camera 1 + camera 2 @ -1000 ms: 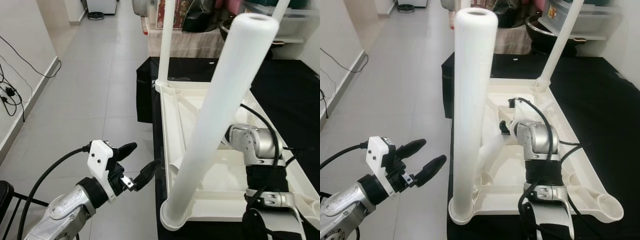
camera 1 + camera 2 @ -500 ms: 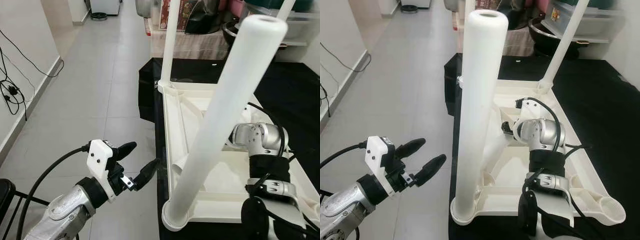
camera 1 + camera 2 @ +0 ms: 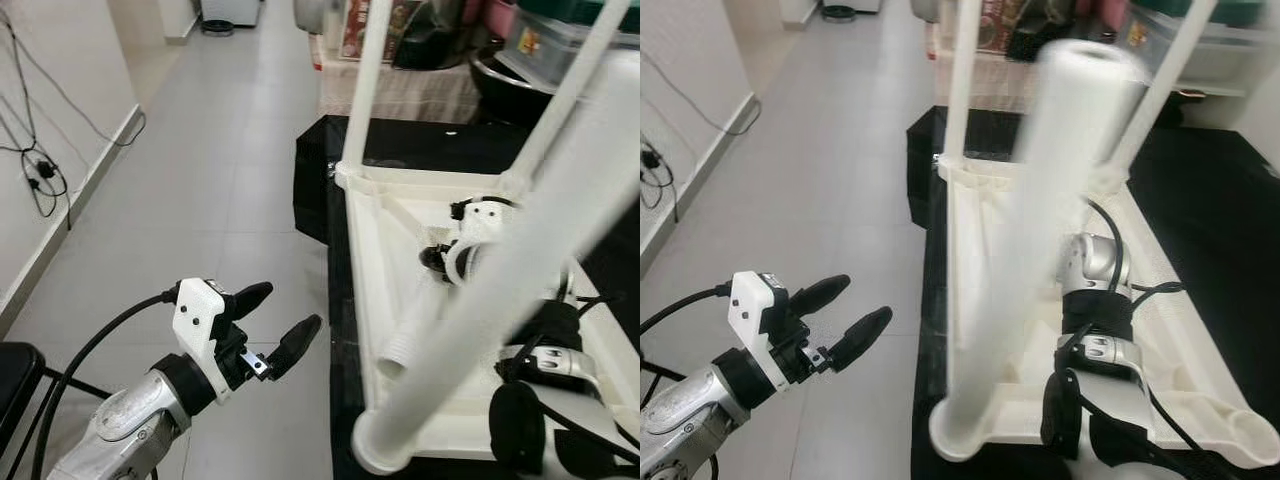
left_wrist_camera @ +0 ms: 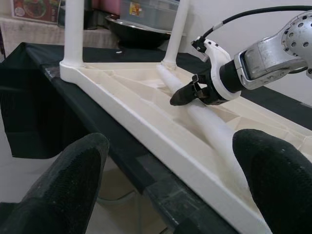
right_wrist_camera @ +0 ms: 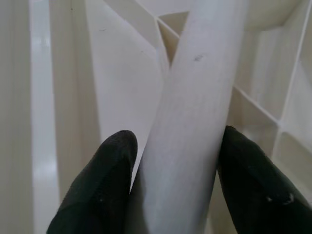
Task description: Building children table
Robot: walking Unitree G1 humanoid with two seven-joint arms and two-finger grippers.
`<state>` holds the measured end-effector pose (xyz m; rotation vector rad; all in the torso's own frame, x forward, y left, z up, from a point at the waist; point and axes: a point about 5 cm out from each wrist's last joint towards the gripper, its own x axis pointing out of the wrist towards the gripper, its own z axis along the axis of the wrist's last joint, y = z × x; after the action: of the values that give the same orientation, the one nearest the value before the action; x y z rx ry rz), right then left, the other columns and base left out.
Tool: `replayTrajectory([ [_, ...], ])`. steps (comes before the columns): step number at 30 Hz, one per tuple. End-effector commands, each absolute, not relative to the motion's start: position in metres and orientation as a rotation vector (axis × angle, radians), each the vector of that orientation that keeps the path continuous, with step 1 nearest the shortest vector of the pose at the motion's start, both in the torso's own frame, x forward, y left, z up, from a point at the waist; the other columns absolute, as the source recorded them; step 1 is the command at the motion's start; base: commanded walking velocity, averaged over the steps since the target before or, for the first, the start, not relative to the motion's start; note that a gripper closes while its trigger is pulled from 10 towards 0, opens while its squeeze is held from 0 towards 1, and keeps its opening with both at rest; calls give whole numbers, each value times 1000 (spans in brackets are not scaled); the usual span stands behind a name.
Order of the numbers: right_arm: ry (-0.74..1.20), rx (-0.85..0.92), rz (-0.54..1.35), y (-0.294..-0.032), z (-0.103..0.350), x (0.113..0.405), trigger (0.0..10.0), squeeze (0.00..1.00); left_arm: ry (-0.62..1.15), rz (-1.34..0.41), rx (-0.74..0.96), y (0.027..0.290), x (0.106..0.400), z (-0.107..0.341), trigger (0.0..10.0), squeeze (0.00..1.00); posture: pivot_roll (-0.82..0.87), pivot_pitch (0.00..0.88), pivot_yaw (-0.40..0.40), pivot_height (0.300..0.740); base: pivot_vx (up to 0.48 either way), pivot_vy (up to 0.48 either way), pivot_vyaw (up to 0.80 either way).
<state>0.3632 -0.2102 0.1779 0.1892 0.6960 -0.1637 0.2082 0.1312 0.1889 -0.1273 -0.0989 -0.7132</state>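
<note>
An upturned white tabletop (image 3: 372, 240) is being fitted with legs on a black-draped surface (image 3: 318, 160), three legs (image 3: 365, 85) already seated upright. The loose fourth leg (image 4: 204, 119), lying inside the underside, is being clamped by the right gripper (image 4: 187, 95). The left gripper (image 3: 268, 322) is being held spread beside the edge. A one-handed lift risks the smooth tube slipping or striking the standing legs.

- The upturned table top (image 3: 375, 260) lies on a cloth-covered surface (image 3: 315, 170).
- Three legs (image 3: 365, 90) stand in its corners.
- A loose leg (image 4: 204, 117) lies inside it.
- Bare floor (image 3: 220, 180) lies to its left.
</note>
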Motion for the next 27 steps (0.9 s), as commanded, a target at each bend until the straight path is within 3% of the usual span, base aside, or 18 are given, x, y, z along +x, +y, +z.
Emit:
replayTrajectory([
  [1, 824, 166, -240, -226, 148, 351, 0, 0, -103, -724, -139, 129, 205, 191, 10000, 0, -41, 140, -129, 740, 0, 0, 0],
  [15, 681, 253, -283, -246, 171, 362, 0, 0, -106, -724, -141, 129, 205, 192, 10000, 0, -42, 135, -125, 740, 0, 0, 0],
  [27, 377, 351, -347, -280, 216, 371, 0, 0, -106, -729, -137, 130, 205, 192, 10000, 0, -36, 127, -111, 740, 0, 0, 0],
])
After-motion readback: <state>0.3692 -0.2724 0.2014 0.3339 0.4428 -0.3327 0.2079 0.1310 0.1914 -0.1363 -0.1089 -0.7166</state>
